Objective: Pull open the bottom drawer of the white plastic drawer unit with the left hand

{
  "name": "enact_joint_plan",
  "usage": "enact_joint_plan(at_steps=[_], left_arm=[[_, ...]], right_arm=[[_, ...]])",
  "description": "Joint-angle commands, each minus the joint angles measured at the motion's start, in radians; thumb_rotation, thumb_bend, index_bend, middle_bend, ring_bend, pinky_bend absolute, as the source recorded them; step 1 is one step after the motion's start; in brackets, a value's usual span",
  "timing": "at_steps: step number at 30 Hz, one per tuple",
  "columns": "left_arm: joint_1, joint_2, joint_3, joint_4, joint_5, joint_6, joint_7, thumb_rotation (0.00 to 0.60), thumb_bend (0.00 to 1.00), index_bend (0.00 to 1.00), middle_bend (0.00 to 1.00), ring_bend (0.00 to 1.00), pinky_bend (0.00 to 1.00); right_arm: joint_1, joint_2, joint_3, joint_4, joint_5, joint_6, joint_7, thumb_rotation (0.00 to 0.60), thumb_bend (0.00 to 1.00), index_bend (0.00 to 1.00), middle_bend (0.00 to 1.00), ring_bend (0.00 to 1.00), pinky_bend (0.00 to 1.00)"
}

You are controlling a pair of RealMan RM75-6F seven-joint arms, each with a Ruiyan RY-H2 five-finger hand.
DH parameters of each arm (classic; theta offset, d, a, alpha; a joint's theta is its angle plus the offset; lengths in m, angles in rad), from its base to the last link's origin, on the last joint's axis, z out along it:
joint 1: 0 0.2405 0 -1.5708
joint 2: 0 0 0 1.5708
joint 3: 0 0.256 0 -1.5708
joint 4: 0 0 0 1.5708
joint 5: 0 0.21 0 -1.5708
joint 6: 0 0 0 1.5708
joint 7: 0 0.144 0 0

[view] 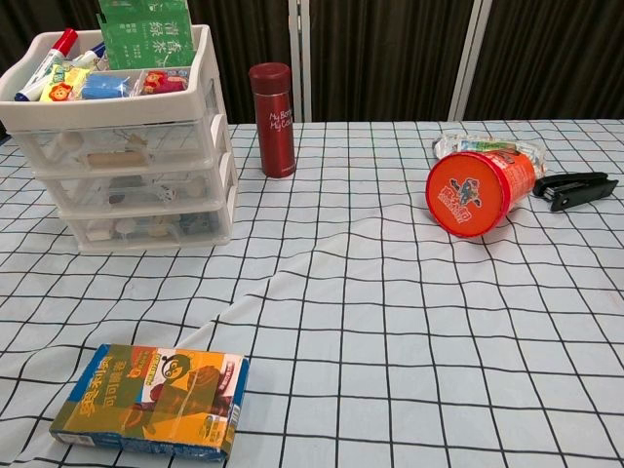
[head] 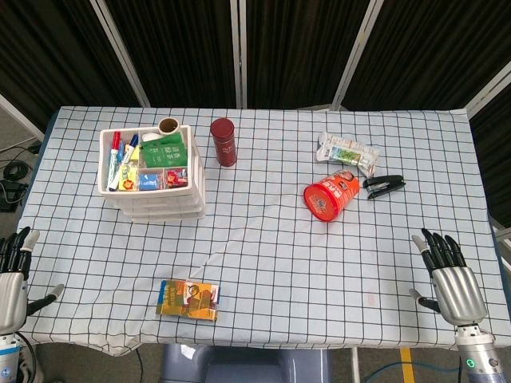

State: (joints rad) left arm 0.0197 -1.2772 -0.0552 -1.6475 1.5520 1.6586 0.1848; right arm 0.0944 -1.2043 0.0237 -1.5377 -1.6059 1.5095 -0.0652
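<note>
The white plastic drawer unit (head: pixel 152 177) stands on the desk (head: pixel 263 263), toward its far left part. It is an upright stack of three drawers, about as tall as it is wide, with an open tray on top holding markers and small packets. Its drawer fronts face the near edge of the desk, turned slightly to the robot's right, as the chest view shows. The bottom drawer (view: pixel 156 227) sits flush with the two above it (all three closed), and small items show dimly through its translucent front.

Just right of the drawer unit stands a dark red bottle (head: pixel 223 142), upright. Well to the right of the unit lies an orange cup (head: pixel 330 196) on its side, with a snack packet (head: pixel 348 151) behind it and a black stapler (head: pixel 385 186) beside it. In front of the unit, near the desk's front edge, lies a flat snack box (head: pixel 188 299).

Only the head view shows the hands. The left hand (head: pixel 11 275) hangs at the near left corner of the desk, well apart from the drawer unit, fingers spread and holding nothing. The right hand (head: pixel 451 279) hovers at the near right edge, fingers likewise apart and empty. The chest view shows neither hand, but gives the drawer fronts and their contents face on, which the head view sees only from above.
</note>
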Motion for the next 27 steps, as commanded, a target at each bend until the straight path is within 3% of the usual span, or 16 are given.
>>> enact_joint_plan(at_steps=[1,14,27], left_arm=[[-0.001,-0.001,0.002,0.0,0.0,-0.003,0.004,0.6,0.05,0.0,0.0,0.0,0.0],[-0.002,-0.011,0.012,0.001,0.013,-0.009,0.025,0.6,0.05,0.0,0.0,0.0,0.0],[-0.011,-0.02,0.014,0.008,0.012,-0.027,0.024,0.6,0.05,0.0,0.0,0.0,0.0]], right_arm=[[-0.001,-0.002,0.002,0.003,-0.006,0.008,0.004,0.6,0.03,0.0,0.0,0.0,0.0],[-0.016,-0.008,0.016,0.02,-0.031,0.079,0.051,0.6,0.03,0.0,0.0,0.0,0.0],[-0.019,-0.008,0.029,0.015,-0.005,0.075,0.048,0.6,0.03,0.0,0.0,0.0,0.0]])
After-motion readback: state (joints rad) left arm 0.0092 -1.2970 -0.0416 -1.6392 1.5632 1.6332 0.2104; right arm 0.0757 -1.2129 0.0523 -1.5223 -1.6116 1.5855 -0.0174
